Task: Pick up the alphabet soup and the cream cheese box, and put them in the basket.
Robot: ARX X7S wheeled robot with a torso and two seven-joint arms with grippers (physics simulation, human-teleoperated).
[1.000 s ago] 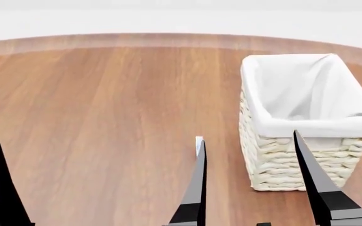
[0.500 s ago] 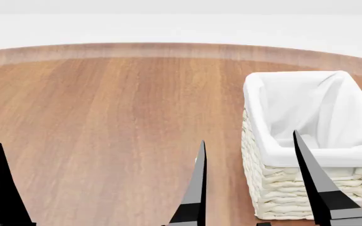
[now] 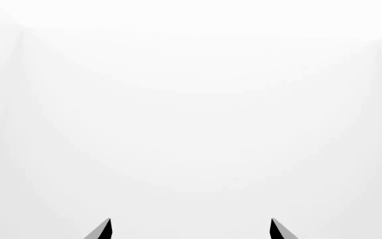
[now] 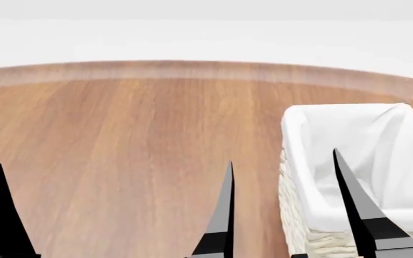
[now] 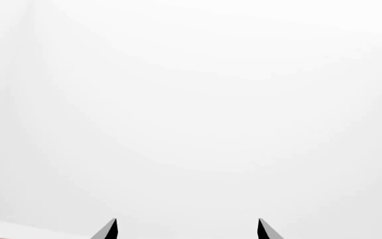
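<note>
Basket [image 4: 314, 177] just behind right hand [image 4: 282, 207], both hands wide open, empty.

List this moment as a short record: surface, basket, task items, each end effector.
surface: brown wooden table
basket: cream wicker basket with white liner, at the head view's right, partly cut off by the frame
alphabet soup: not in view
cream cheese box: not in view
left end effector: open, holding nothing
right end effector: open, holding nothing
wrist views: blank white
</note>
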